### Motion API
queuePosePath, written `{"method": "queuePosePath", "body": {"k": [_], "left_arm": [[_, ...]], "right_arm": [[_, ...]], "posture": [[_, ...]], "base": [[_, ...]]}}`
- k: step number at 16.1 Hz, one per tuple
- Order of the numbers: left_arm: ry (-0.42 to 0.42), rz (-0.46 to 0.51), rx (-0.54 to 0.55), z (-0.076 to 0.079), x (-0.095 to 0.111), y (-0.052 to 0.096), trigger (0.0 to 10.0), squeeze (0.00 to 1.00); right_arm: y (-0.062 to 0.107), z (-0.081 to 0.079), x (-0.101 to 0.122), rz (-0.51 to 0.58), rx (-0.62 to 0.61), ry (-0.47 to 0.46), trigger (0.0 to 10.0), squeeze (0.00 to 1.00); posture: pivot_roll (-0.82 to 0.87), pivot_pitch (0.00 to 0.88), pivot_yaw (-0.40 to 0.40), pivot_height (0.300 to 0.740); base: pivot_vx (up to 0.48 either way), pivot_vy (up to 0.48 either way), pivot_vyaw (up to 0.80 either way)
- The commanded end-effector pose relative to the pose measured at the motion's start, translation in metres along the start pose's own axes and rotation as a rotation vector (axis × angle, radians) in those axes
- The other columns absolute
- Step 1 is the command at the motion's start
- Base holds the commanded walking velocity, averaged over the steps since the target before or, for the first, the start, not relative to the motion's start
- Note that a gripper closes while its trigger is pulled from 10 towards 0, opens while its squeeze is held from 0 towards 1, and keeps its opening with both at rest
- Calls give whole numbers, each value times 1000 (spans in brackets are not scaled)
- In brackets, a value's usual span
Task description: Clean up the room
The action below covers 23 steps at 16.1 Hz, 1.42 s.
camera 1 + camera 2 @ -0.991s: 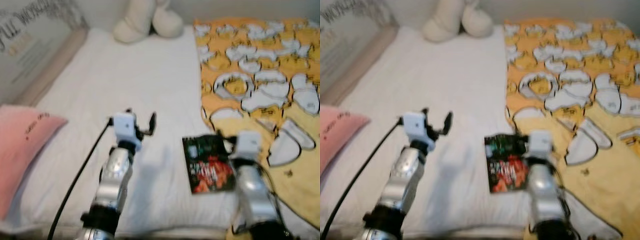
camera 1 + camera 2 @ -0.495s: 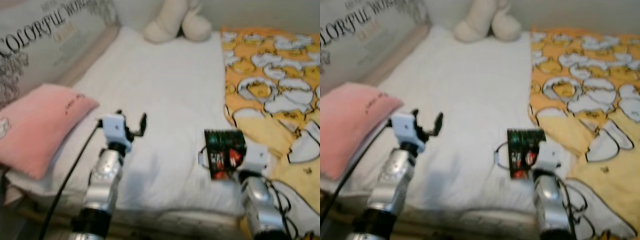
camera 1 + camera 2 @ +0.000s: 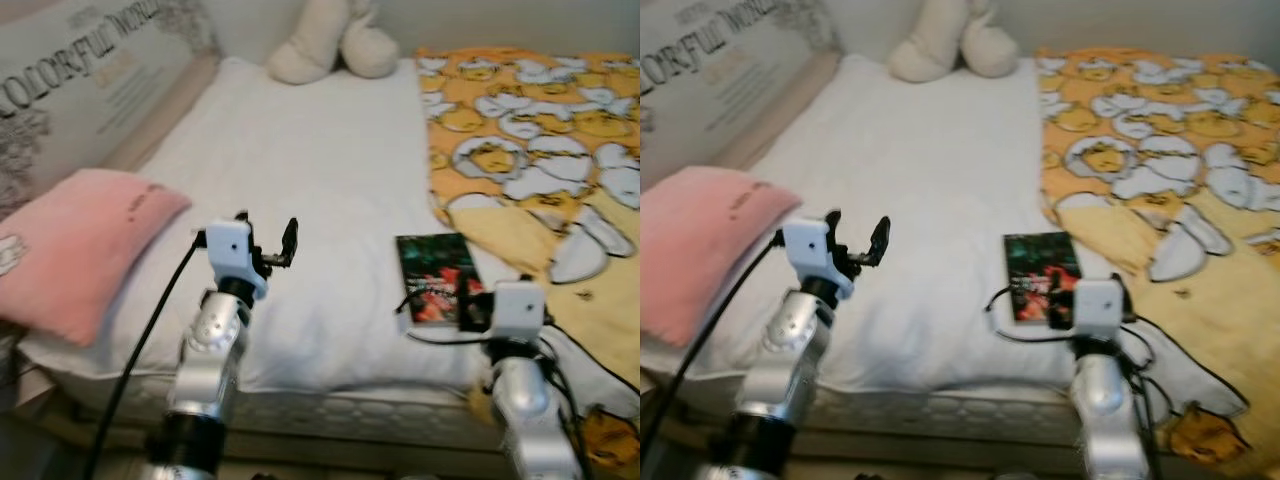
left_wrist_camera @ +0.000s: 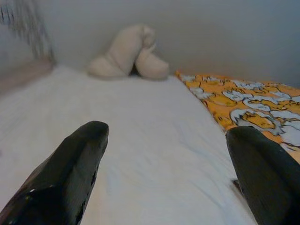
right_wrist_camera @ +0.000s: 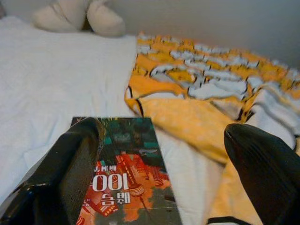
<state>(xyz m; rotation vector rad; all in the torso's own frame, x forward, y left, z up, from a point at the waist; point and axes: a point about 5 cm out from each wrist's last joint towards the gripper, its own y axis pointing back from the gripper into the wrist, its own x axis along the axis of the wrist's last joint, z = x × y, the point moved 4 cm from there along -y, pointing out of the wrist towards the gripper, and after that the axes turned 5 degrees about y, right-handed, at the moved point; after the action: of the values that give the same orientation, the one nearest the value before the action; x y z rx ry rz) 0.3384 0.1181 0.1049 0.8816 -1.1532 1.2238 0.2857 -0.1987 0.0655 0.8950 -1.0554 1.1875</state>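
Observation:
A dark book (image 3: 437,278) with a red and green cover lies flat on the white bed sheet (image 3: 310,160), close to the edge of the yellow blanket. My right gripper (image 3: 503,297) stands open at the book's near edge. In the right wrist view the book (image 5: 129,178) lies low between the two spread fingers (image 5: 70,173), and nothing is held. My left gripper (image 3: 267,228) is open and raised over the bare sheet to the left of the book. From the left wrist view its fingers (image 4: 70,173) point along the bed toward the plush toy (image 4: 126,54).
A yellow duck-print blanket (image 3: 540,150) covers the bed's right side. A cream plush toy (image 3: 330,45) sits at the far end. A pink pillow (image 3: 80,240) lies on the left below a printed cushion (image 3: 70,90). The mattress edge (image 3: 330,400) runs just before me.
The camera has drawn back and shifted, so more of the bed's front edge shows. The book now lies flat in front of my right gripper; the left arm holds much the same pose.

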Motion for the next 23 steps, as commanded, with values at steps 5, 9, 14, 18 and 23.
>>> {"method": "queuePosePath", "body": {"k": [5, 9, 14, 18, 23], "left_arm": [[7, -44, 60, -4, -10, -1, 10000, 0], [-32, -29, 152, -22, -1, -11, 10000, 0], [-119, -22, 130, -26, 5, -15, 10000, 0], [-141, -4, 87, -21, 9, -16, 10000, 0], [-64, -68, 78, -26, 0, -28, 10000, 0]], "right_arm": [[-16, 18, 25, 122, -43, 71, 10000, 0], [-40, 1, 19, 32, 44, -65, 10000, 0], [-57, -28, 20, -16, 148, -175, 10000, 0], [-61, -47, 8, -100, 191, -251, 10000, 0], [-46, -29, 17, 9, 127, -72, 10000, 0]], "posture": [[-220, 0, 68, 740], [-215, 0, 74, 740], [-189, 0, 74, 740], [-176, 0, 77, 740], [-216, 0, 61, 740]], "base": [[0, -457, 0], [67, -314, 0], [0, 0, 0], [0, 0, 0], [0, 0, -285]]}}
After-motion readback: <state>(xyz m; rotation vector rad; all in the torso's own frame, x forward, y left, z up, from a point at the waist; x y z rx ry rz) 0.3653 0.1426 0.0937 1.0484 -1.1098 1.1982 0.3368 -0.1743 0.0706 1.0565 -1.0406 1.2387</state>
